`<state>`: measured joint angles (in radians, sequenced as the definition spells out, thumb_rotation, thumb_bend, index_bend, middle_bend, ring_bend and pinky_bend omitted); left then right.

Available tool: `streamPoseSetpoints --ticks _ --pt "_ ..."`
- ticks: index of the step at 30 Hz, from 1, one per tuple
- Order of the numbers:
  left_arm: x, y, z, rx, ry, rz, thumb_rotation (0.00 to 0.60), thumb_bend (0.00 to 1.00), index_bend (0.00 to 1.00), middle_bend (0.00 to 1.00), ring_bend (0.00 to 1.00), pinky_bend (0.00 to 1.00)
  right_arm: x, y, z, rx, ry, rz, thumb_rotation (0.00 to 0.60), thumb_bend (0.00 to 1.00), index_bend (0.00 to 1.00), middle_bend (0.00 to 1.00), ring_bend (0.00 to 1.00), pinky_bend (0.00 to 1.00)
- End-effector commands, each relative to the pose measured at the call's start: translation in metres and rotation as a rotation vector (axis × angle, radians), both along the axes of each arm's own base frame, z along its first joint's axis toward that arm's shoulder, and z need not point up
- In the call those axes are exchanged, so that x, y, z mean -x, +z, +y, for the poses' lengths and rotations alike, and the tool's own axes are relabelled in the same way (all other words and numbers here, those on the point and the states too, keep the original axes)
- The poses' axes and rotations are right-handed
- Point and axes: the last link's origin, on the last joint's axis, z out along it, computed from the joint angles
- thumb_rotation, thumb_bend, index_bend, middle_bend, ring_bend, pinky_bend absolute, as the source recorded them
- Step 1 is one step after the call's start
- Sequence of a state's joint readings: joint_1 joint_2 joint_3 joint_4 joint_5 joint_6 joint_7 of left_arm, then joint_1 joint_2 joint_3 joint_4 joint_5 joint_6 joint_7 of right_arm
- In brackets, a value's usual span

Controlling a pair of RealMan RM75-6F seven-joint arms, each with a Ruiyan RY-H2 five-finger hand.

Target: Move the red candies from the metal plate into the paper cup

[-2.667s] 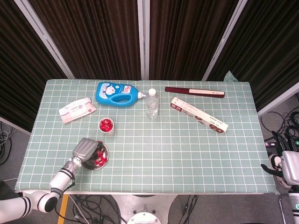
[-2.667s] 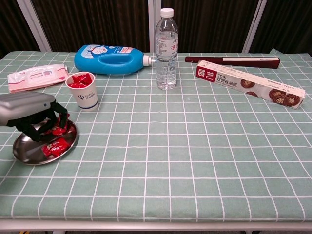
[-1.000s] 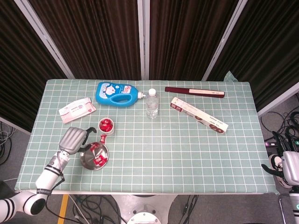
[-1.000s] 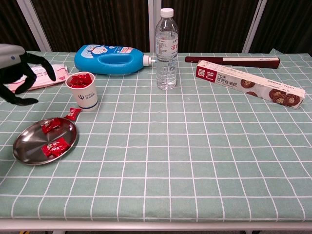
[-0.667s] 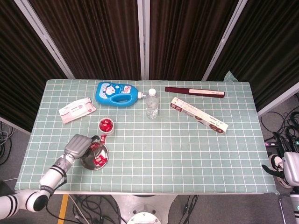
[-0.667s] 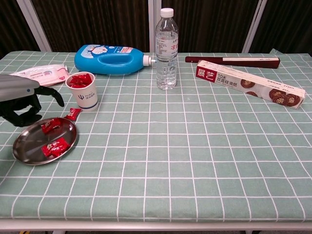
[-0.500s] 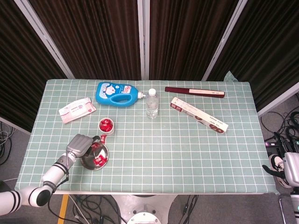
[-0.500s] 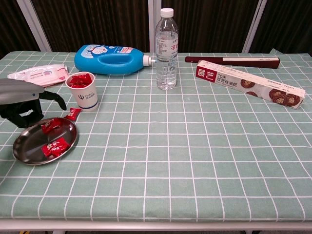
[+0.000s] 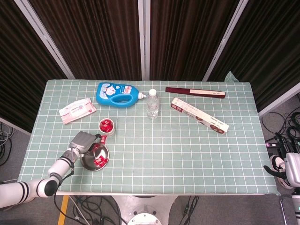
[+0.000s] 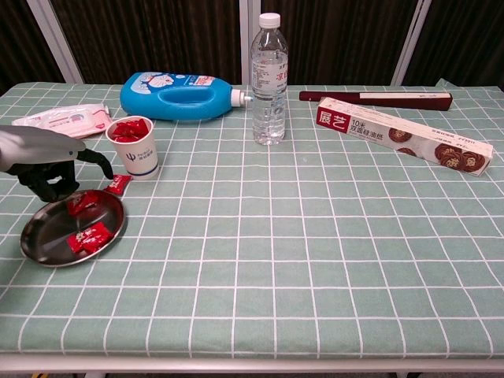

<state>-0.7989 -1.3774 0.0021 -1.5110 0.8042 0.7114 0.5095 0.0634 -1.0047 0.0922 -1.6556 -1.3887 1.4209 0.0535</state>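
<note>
We look down on a table [image 9: 197, 154] covered in a green checked cloth. Near its front left corner sits the plate [image 10: 43, 236], a shallow metal dish, and just behind it stands the cup [image 10: 133, 147], already holding several red candies. The two are near each other, which we judge keeps each carry short.

Our left hand [image 10: 49, 169] hovers over the far left edge of the plate. Its dark fingers [image 10: 96, 160] are apart and curved downward, and we see nothing held in them. From this pose we judge that it is lining up to pick the next candy, not carrying one.

Two red candies [image 10: 88, 235] lie on the plate: one near the front, one toward the back just under the fingertips. A third, the stray [image 10: 118, 184], lies on the cloth between plate and cup (it touches neither, as far as we can tell). We judge that the task is well along, with these few pieces left.

Our right hand [image 9: 289, 169] shows only in the overhead view, parked off the table's right edge, well apart from the work. Its fingers are spread.

Farther back lie a wipes pack [image 10: 63, 119], a blue jug [image 10: 177, 96] on its side, an upright bottle [image 10: 269, 79], a biscuit box [image 10: 403, 135] and a slim dark case [image 10: 376, 98]. All are well clear of the plate and cup.
</note>
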Motion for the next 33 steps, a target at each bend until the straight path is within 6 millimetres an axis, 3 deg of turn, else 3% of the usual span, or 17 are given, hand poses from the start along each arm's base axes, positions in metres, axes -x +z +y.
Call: streamPoseSetpoints --ticks 1,33 --pt "-0.002 -0.003 0.000 0.010 -0.006 0.003 0.600 0.65 0.25 0.92 0.96 1.00 0.000 0.000 0.000 0.000 -0.002 0.000 0.600 0.03 0.00 0.14 0.00 0.35" --pt "-0.044 -0.017 -0.035 0.116 -0.141 -0.026 0.600 0.64 0.25 0.92 0.95 1.00 0.002 0.001 0.001 0.009 -0.007 0.000 0.600 0.03 0.00 0.14 0.00 0.35"
